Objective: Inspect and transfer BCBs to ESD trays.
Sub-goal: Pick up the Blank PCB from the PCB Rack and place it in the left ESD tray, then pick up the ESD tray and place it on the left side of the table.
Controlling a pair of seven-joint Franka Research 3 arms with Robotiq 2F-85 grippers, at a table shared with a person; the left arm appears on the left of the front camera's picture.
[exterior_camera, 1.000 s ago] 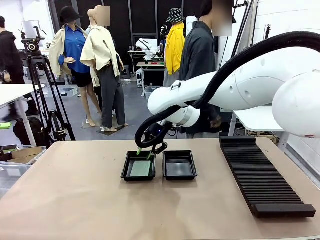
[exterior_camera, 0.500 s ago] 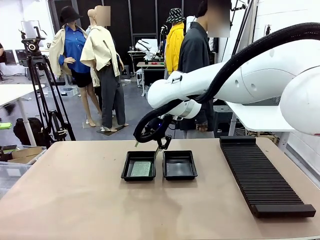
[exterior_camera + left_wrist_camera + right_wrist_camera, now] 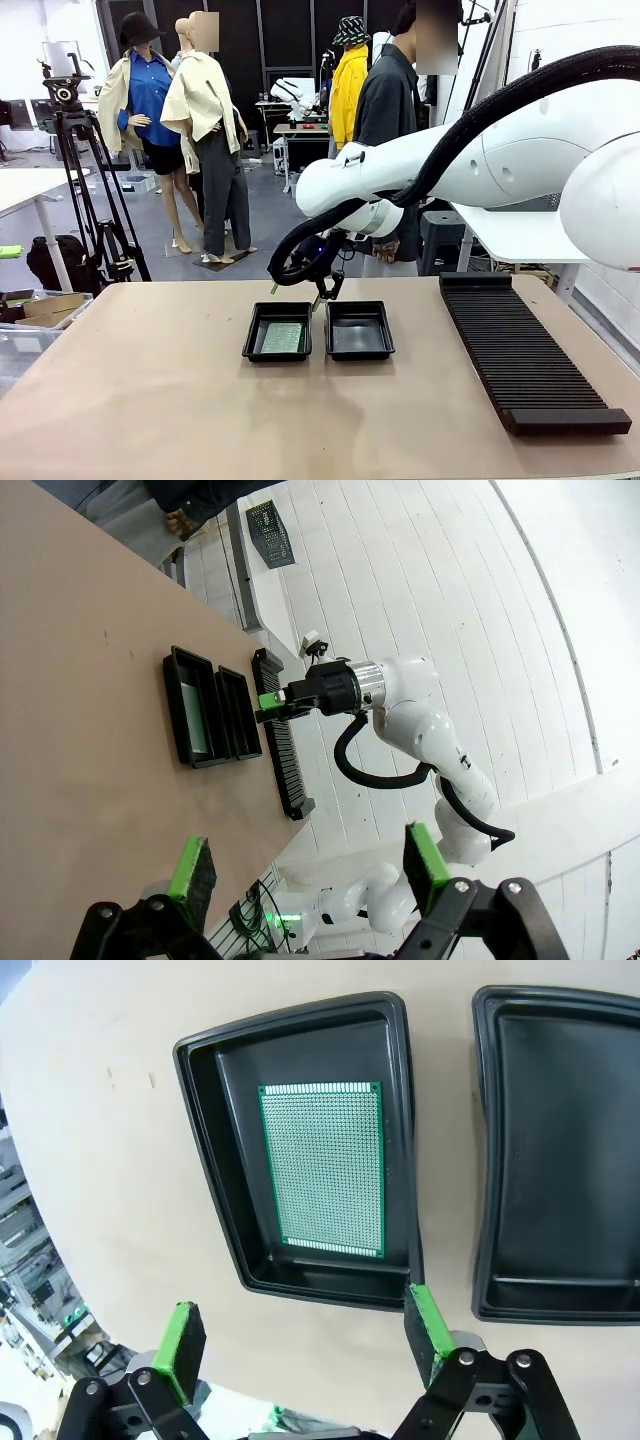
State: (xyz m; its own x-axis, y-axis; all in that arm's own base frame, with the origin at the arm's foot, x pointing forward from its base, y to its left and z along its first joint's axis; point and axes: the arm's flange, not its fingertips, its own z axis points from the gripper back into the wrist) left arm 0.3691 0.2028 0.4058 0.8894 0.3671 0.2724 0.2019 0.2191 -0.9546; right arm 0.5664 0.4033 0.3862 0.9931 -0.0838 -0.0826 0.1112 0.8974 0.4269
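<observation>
A tan table (image 3: 150,400) spans the scene. The white right arm (image 3: 480,160) reaches in from the right and across the middle. A person (image 3: 390,110) in a dark top stands at the far side. A long black ribbed rack (image 3: 520,350) lies along the table's right part, well apart from the trays.

Near the middle sit the two ESD trays, side by side with a narrow gap between them: the left tray (image 3: 275,357) and the right tray (image 3: 360,357). One BCB (image 3: 322,1165) lies flat on the left tray's floor, its dotted green face up, nearer the tray's right wall.

The right gripper (image 3: 298,296) hangs just above the trays' far edge, its jaws spread wide and gripping nothing. The left gripper (image 3: 310,860) is well away from the trays, its jaws also spread with nothing between them.
</observation>
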